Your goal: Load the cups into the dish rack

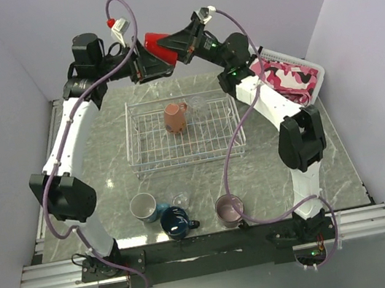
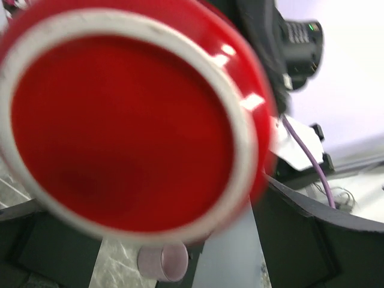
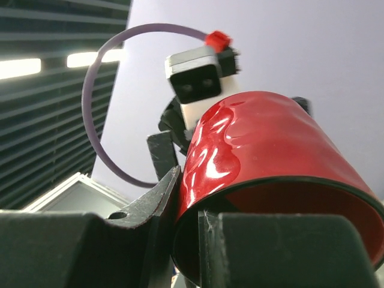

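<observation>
The right gripper (image 1: 177, 45) is pinching the red mug (image 1: 158, 45) by its rim, high above the dish rack's (image 1: 134, 146) far edge. The left gripper (image 1: 140, 62) is gaping wide at the mug's base. A salmon mug (image 1: 174, 117) is sitting inside the rack.

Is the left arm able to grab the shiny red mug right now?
Probably yes. The shiny red ceramic mug is held in the air by the right gripper, its base pointing at the open left gripper, with nothing between them.

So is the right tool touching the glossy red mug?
Touching: the right wrist view shows the right tool clamped on the glossy red mug rim.
</observation>
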Action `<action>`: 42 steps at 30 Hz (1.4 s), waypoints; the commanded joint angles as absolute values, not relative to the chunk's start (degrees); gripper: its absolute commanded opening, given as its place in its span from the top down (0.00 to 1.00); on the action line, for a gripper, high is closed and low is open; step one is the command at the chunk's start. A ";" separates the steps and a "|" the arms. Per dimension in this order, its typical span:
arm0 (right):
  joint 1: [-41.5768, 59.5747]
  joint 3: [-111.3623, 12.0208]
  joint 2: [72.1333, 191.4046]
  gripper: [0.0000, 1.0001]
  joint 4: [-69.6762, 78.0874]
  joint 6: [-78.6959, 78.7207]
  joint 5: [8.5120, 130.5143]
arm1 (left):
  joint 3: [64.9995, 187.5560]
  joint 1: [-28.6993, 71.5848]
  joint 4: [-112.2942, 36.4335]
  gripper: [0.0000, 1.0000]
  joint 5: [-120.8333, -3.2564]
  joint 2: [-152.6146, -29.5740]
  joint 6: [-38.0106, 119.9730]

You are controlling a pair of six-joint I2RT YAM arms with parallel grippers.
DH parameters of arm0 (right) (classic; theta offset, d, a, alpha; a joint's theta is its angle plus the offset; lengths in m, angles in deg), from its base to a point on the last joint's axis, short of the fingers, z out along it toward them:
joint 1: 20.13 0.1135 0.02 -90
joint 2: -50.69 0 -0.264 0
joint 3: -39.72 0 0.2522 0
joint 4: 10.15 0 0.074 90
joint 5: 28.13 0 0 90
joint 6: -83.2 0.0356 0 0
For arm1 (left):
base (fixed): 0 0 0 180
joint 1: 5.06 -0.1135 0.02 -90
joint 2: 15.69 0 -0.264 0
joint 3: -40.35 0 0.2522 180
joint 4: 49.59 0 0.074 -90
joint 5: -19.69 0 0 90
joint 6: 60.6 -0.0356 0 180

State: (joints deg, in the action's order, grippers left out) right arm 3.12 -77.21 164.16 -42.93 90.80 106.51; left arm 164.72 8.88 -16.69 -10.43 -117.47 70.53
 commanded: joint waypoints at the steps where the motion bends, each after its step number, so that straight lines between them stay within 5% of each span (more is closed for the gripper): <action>1: 5.53 -81.00 163.36 1.00 -49.13 92.08 104.50 | 171.35 11.55 -17.99 0.04 -16.85 -119.39 71.06; 9: 6.50 -73.72 160.38 1.00 -49.47 92.16 104.76 | 174.43 12.26 -22.72 0.06 -18.45 -120.54 76.59; 15: 6.33 -73.00 160.02 1.00 -46.50 89.45 105.64 | 170.31 11.56 -29.57 0.47 -13.72 -119.05 82.99; 18: 5.98 -74.83 160.29 1.00 -40.88 83.23 105.99 | 167.84 10.68 -31.34 0.81 -12.57 -118.08 84.16; 21: 5.45 -78.87 161.43 1.00 -34.03 78.91 106.52 | 166.61 9.54 -32.22 0.90 -11.51 -117.20 84.86; 23: 5.19 -80.99 162.74 1.00 -29.38 74.77 106.87 | 165.65 8.83 -32.05 0.84 -10.72 -116.50 84.95; 24: 4.92 -83.61 163.18 1.00 -27.61 73.37 107.05 | 165.12 8.57 -32.31 0.49 -10.28 -116.15 85.38; 26: 4.57 -85.82 164.41 1.00 -24.79 70.46 107.40 | 163.63 7.60 -32.66 0.27 -10.27 -115.18 85.91; 32: 2.90 -88.73 166.09 1.00 -24.25 69.05 106.79 | 161.86 6.55 -32.32 0.20 -11.06 -113.25 86.18; 35: 2.20 -89.70 167.40 1.00 -26.26 70.28 106.00 | 162.47 6.54 -30.91 0.04 -12.29 -112.81 85.04; 42: 0.36 -92.16 169.34 1.00 -28.56 71.51 104.24 | 162.65 6.63 -31.69 0.03 -12.65 -112.72 86.18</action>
